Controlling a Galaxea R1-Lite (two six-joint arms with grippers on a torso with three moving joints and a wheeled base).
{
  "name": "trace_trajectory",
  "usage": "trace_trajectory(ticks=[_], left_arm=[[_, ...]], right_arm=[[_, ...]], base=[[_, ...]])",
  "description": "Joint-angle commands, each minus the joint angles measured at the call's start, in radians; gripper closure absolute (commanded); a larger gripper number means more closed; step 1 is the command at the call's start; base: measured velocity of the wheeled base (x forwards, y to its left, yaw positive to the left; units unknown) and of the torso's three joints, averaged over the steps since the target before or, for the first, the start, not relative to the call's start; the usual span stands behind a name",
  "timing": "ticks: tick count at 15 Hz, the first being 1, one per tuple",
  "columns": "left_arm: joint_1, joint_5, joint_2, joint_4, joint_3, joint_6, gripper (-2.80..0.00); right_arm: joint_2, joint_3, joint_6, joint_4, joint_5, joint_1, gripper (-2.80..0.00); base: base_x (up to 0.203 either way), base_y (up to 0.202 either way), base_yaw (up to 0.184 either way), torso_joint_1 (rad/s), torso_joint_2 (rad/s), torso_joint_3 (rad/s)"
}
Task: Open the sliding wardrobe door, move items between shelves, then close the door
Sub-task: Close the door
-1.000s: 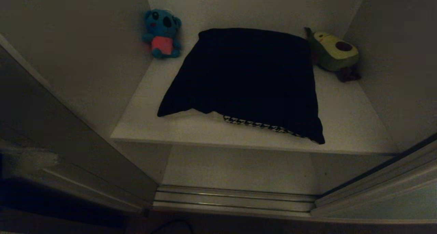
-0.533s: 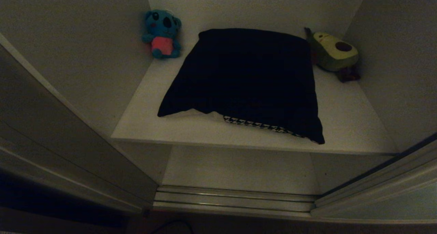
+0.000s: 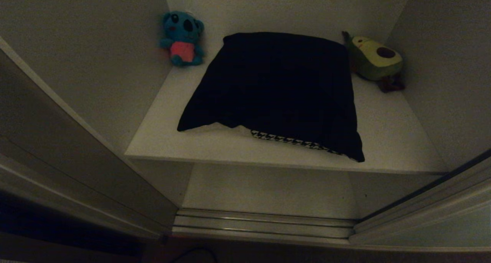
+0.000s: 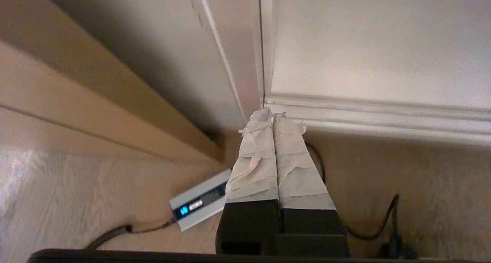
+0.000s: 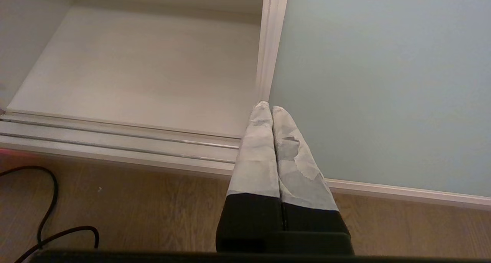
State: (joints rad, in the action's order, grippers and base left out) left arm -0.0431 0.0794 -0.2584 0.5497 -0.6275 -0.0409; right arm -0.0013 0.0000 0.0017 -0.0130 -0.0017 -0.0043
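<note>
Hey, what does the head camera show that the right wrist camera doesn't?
Only the head view shows the cushion lying black side up on the upper shelf, with a blue plush toy and an avocado plush in the back corners. Only the right wrist view shows the right tool, shut and empty, the sliding wardrobe door panel close up and a black cable on the wood floor. Both show the open wardrobe's lower shelf and the floor track.

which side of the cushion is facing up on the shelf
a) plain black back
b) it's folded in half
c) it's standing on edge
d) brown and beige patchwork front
a: the cushion lies flat on the shelf, black back up, with only a houndstooth strip showing under its near edge.
</note>
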Motion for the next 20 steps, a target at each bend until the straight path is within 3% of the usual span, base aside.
trace_trajectory(ticks=[1, 4, 6, 8, 10, 11, 13, 20], left_arm=[[0.001, -0.001, 0.037, -0.009, 0.093, -0.01, 0.0], [0.014, -0.067, 0.181, -0.047, 0.21, -0.057, 0.0], [0.02, -0.078, 0.255, -0.076, 0.32, -0.074, 0.0], [0.023, -0.06, 0.259, -0.156, 0.428, -0.044, 0.0], [0.023, -0.063, 0.26, -0.326, 0.531, -0.016, 0.0], [0.023, -0.067, 0.259, -0.365, 0.554, -0.021, 0.0], [0.023, -0.101, 0.258, -0.376, 0.559, -0.092, 0.0], [0.023, -0.11, 0.26, -0.376, 0.559, -0.053, 0.0]], right_arm=[[0.0, 0.005, 0.0, -0.001, 0.0, 0.0, 0.0], [0.0, 0.005, 0.0, -0.001, 0.0, 0.0, 0.0], [0.001, 0.005, 0.0, -0.001, 0.0, 0.0, 0.0], [0.0, 0.005, 0.0, -0.001, 0.0, 0.0, 0.0], [0.0, 0.005, 0.0, -0.001, 0.0, 0.0, 0.0], [0.0, 0.005, 0.0, 0.001, 0.0, 0.0, 0.0], [0.0, 0.005, 0.0, -0.001, 0.0, 0.0, 0.0], [0.0, 0.005, 0.0, 0.0, 0.0, 0.0, 0.0]], base=[[0.0, 0.0, 0.0, 0.0, 0.0, 0.0], [0.0, 0.0, 0.0, 0.0, 0.0, 0.0], [0.0, 0.0, 0.0, 0.0, 0.0, 0.0], [0.0, 0.0, 0.0, 0.0, 0.0, 0.0], [0.0, 0.0, 0.0, 0.0, 0.0, 0.0], [0.0, 0.0, 0.0, 0.0, 0.0, 0.0], [0.0, 0.0, 0.0, 0.0, 0.0, 0.0], [0.0, 0.0, 0.0, 0.0, 0.0, 0.0]])
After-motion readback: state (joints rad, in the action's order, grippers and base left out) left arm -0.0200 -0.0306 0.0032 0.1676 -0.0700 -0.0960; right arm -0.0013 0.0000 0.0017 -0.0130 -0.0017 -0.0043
